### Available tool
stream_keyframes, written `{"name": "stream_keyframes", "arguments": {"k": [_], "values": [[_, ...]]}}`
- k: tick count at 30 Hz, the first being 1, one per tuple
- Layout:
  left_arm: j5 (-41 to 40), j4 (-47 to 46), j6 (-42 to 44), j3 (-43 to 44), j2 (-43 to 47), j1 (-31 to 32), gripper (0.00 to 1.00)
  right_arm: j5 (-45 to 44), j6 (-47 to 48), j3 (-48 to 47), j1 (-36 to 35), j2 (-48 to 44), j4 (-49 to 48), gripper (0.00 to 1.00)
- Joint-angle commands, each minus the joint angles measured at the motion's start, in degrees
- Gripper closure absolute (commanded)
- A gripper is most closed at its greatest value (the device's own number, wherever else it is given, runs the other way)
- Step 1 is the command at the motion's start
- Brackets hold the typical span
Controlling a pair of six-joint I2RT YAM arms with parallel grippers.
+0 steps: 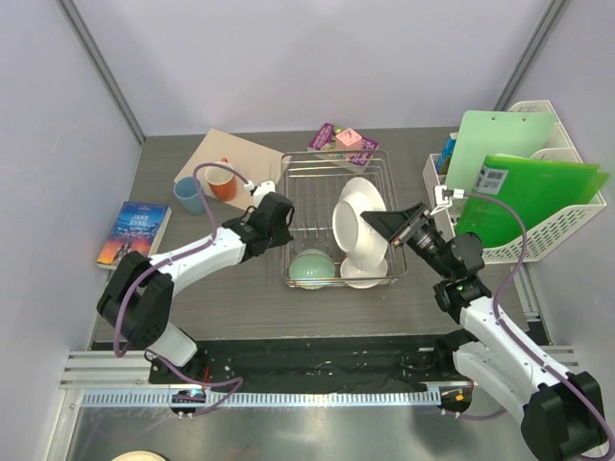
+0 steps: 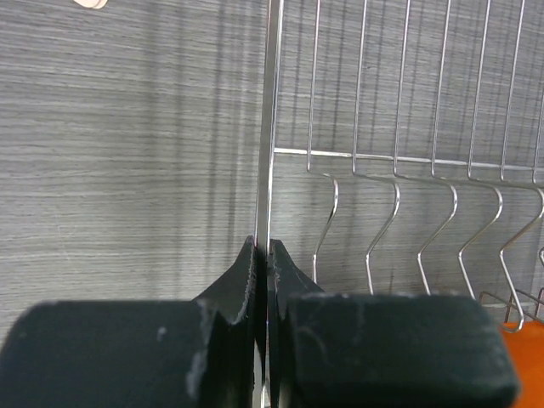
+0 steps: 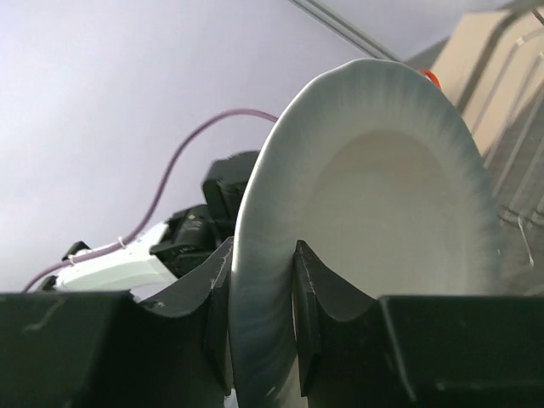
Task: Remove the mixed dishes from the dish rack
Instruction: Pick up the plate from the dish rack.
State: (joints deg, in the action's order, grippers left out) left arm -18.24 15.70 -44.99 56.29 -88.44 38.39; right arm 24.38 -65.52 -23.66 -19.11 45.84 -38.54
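The silver wire dish rack stands mid-table. My left gripper is shut on the thin wire of its left rim; the fingers pinch that wire. My right gripper is shut on the rim of the large white plate, held on edge over the rack's right half; the plate fills the right wrist view. A pale green bowl and a white dish lie in the rack's near end. The orange-red mug and light-blue cup stand on the table to the left.
A tan board lies behind the mug. A book lies at the far left. Coloured packets sit behind the rack. A white plastic basket with green folders stands at the right, close to my right arm.
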Motion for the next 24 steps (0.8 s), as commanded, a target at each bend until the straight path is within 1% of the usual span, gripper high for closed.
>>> {"name": "stream_keyframes", "arguments": {"k": [1, 4, 10, 11, 13, 14, 16, 17, 19, 20, 22, 24], "values": [[3.12, 2.49, -2.73, -1.01, -2.96, 0.19, 1.0, 1.55, -0.75, 0.9, -0.05, -0.93, -6.1, 0.99], [3.12, 2.84, -2.73, -0.57, -3.05, 0.1, 1.0, 1.81, 0.12, 0.37, -0.13, -0.49, -6.11, 0.99], [1.72, 4.77, -2.38, 1.01, -1.04, 0.19, 0.99, 2.51, 5.21, -3.67, -0.13, 0.21, -0.75, 0.99], [1.54, 5.21, -2.21, 1.36, -0.68, 0.11, 0.94, 2.6, 5.92, -4.2, -0.13, 0.3, -0.05, 0.99], [0.75, 6.52, -2.12, 2.5, 0.63, 0.19, 0.89, 2.6, 8.2, -6.04, -0.13, 0.65, 2.59, 0.99], [0.58, 6.88, -1.59, 3.03, 1.16, 0.19, 0.84, 2.6, 9.26, -6.83, -0.13, 1.0, 3.82, 0.99], [0.14, 7.84, -1.15, 4.52, 1.96, 0.1, 0.77, 2.34, 12.41, -9.38, -0.13, 1.44, 7.59, 0.99], [-0.13, 8.81, -0.72, 5.14, 2.74, 0.1, 0.68, 1.9, 13.74, -10.08, -0.13, 1.53, 8.74, 0.99], [-1.0, 9.61, -0.01, 6.71, 3.63, 0.11, 0.59, 0.59, 16.98, -13.24, -0.05, 1.44, 14.27, 0.99], [-1.36, 10.39, 0.25, 7.25, 4.59, 0.1, 0.5, -1.33, 20.39, -14.3, -0.13, 1.35, 15.94, 0.99], [-2.15, 10.92, 1.13, 8.39, 5.47, 0.02, 0.45, -3.02, 23.14, -17.29, -0.13, 1.53, 20.69, 0.99], [-2.68, 11.89, 1.66, 10.06, 6.17, 0.1, 0.42, -4.42, 26.13, -19.57, -0.13, 2.23, 23.93, 0.99]]}}
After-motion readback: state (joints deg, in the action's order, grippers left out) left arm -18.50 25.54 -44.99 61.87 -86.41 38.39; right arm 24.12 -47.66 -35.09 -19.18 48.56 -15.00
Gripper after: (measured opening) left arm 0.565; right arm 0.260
